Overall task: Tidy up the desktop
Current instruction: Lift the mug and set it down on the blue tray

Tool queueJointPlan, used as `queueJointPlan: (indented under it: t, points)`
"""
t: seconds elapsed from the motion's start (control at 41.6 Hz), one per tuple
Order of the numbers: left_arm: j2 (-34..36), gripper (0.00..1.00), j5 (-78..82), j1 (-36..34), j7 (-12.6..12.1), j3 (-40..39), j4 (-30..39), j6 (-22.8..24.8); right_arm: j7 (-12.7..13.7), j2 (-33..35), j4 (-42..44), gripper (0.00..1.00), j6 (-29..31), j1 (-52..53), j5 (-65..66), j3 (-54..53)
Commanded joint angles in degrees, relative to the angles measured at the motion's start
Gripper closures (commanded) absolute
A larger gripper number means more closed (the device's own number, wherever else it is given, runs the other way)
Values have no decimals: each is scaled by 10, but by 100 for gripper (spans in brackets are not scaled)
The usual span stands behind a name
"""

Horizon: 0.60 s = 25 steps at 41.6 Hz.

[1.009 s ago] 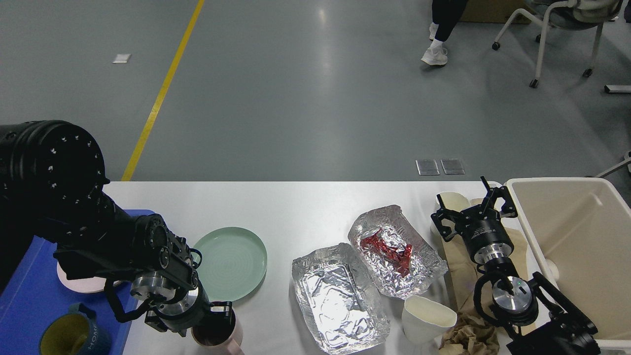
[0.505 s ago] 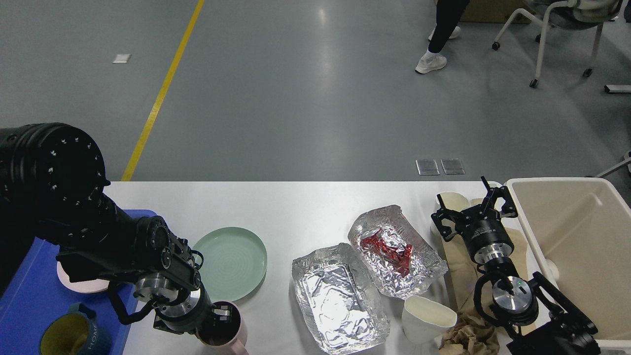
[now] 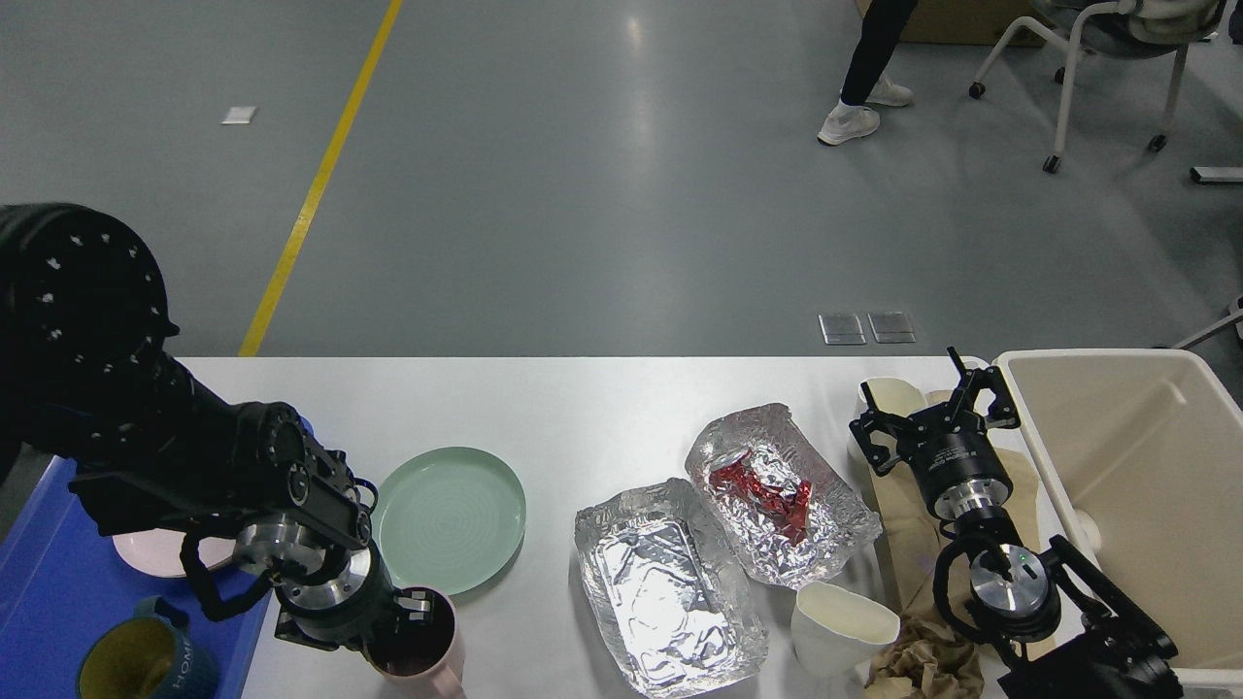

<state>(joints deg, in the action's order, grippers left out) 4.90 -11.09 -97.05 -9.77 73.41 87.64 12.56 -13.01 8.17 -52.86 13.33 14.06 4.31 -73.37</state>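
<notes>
The white desktop (image 3: pixel 583 408) carries a green plate (image 3: pixel 452 519), two foil trays (image 3: pixel 665 582) (image 3: pixel 777 490), the farther one holding a red wrapper (image 3: pixel 762 490), a tipped white paper cup (image 3: pixel 840 626) and crumpled brown paper (image 3: pixel 923 665). My left gripper (image 3: pixel 413 621) is shut on the rim of a pink cup (image 3: pixel 422 650) at the front edge, just right of the blue tray (image 3: pixel 49 592). My right gripper (image 3: pixel 932 406) is open and empty, above brown paper and a second white cup (image 3: pixel 893 396) beside the cream bin (image 3: pixel 1136 485).
The blue tray holds a pink plate (image 3: pixel 160 555) and a dark mug with a yellow inside (image 3: pixel 141 660). The cream bin stands at the table's right end. A person's legs (image 3: pixel 864 68) and a chair (image 3: pixel 1107 49) are on the floor beyond.
My left gripper has closed on the rim of the pink cup. The right arm has not moved. The person behind has stepped.
</notes>
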Motion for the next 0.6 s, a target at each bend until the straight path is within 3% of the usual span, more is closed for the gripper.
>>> queueJointPlan:
  t: [0.0,0.264,0.457,0.577]
  points:
    - [34,99,0,-69,1,15,17,65,0,0,0,0,-1,0,0,1]
    - [92,99,2,-278,0,55,38,228,0,0,0,0,0,0,0,0]
    - [91,99,3,-401,0,84,46,288,0,0,0,0,-1,0,0,0]
    - [98,99,3,-475,0,96,46,351,0,0,0,0,-1,0,0,0]
